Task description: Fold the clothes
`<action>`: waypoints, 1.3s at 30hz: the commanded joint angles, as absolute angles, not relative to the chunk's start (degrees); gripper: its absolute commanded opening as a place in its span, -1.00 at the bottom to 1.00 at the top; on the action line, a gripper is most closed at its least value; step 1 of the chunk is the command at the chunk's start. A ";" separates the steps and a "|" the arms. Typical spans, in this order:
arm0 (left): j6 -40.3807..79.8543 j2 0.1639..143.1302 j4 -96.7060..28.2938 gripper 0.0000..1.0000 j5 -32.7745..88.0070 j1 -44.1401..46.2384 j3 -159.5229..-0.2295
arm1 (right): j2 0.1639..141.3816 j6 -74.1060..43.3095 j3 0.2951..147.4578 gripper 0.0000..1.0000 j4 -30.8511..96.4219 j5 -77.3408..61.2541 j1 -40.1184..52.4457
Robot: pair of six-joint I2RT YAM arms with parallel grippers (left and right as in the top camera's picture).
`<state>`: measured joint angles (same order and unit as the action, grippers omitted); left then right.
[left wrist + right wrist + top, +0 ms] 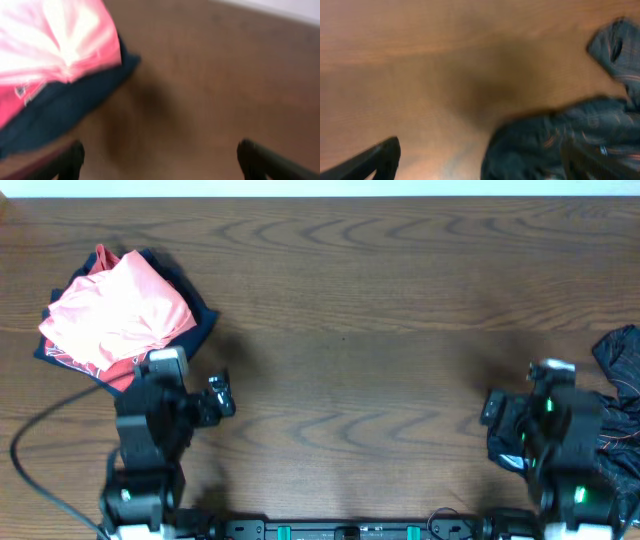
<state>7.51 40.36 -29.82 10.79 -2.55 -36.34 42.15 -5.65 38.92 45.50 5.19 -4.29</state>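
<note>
Task item: black shiny jersey with thin orange lines point(622, 358), crumpled in a heap at the right edge of the brown wooden worktop point(380, 300), partly under the right arm.
Left pincer point(160, 162): jaws spread wide with nothing between them, over bare worktop just beside the folded pile.
Right pincer point(480, 160): jaws apart, apparently gripping nothing. The view is blurred; the jersey's edge lies between them, toward the right finger.
Other items: stack of folded garments point(120, 310), salmon-pink over navy and red, at far left.
Progress: judged at the outset. The jersey is unspread and no fold shows.
Outstanding: grasp, spread flat, fold.
</note>
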 commanded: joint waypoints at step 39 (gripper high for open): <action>7.79 58.08 -38.09 -0.19 13.13 -2.44 -48.56 | 94.08 -10.63 45.98 -0.97 15.38 -33.01 1.45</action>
<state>7.68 58.06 -39.09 12.12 -2.55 -47.53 93.82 -12.64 44.51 18.04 -19.51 -3.70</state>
